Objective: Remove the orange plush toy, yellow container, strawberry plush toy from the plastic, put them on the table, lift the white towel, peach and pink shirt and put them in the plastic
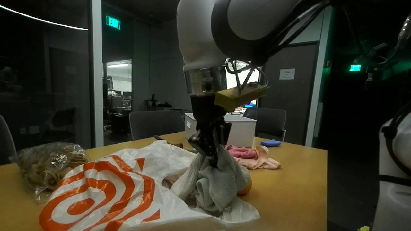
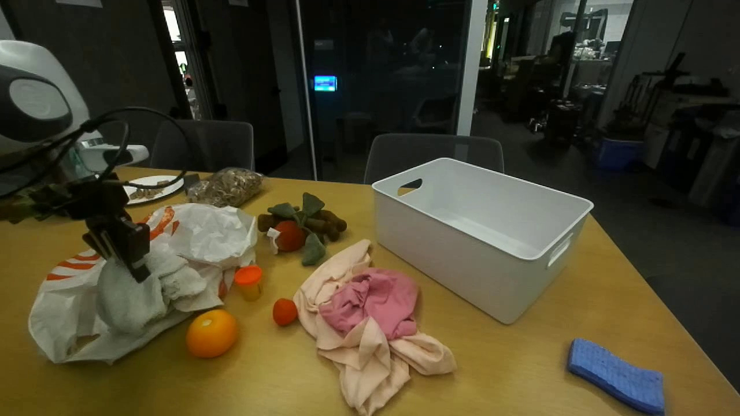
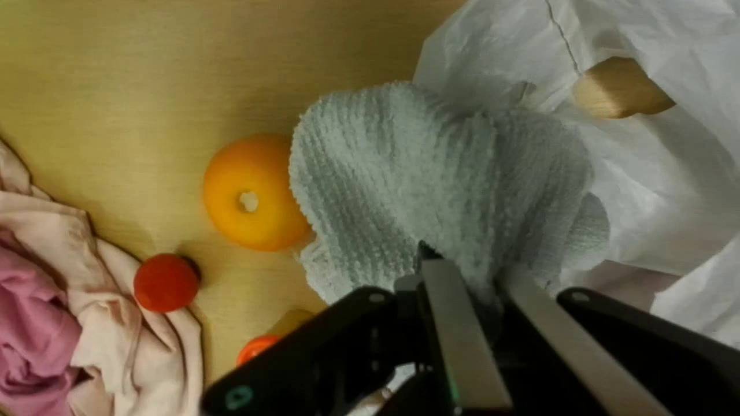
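My gripper [image 1: 213, 157] points down and is shut on the white towel [image 1: 221, 184], a fold pinched between its fingers [image 3: 474, 277]. The towel is bunched at the mouth of the white plastic bag [image 2: 217, 234], over its edge. The orange plush toy [image 2: 212, 334] lies on the table beside the towel. The yellow container [image 2: 250, 289] with its orange lid stands near the bag. A small red round toy [image 2: 284, 312], perhaps the strawberry plush, lies by the cloth. The peach and pink shirt [image 2: 370, 303] is crumpled on the table. The bag's inside is mostly hidden.
A white bin [image 2: 462, 248] stands behind the shirt. A leafy red and brown plush [image 2: 292, 234] lies behind the container. A blue sponge [image 2: 615, 375] is near the table edge. A clear bag [image 1: 51, 166] and a plate [image 2: 153, 188] stand beyond the plastic bag.
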